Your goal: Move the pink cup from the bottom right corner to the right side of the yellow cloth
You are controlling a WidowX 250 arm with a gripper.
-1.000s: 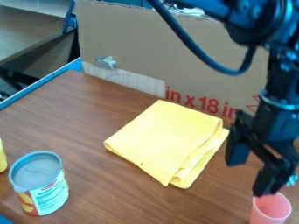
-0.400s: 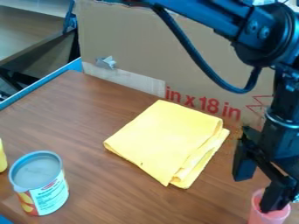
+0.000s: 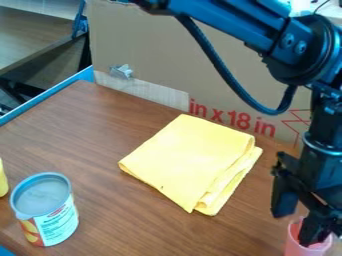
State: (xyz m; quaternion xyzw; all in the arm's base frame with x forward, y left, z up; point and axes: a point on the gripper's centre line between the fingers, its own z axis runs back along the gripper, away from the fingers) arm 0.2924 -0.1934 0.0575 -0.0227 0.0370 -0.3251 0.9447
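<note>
At the lower right the gripper (image 3: 294,228) hangs low with its fingers apart. One finger dips inside the mouth of a pink cup (image 3: 294,248), and the other is outside it, to the upper left of the rim. The cup stands upright at the bottom edge of the view, partly cut off. A folded yellow cloth (image 3: 187,160) lies flat on the wooden table (image 3: 120,135), left of the gripper. At the lower left stands an upright can (image 3: 57,225) with a grey top and a printed label.
Along the back of the table stands a cardboard box (image 3: 160,55) with red print, close behind the arm. A yellow object (image 3: 3,179) is cut off by the left edge. A blue rail (image 3: 47,97) borders the table's left side.
The gripper has come down and slightly right, and one finger has passed from above the cup's rim into its mouth. Cloth and can have kept their places.
</note>
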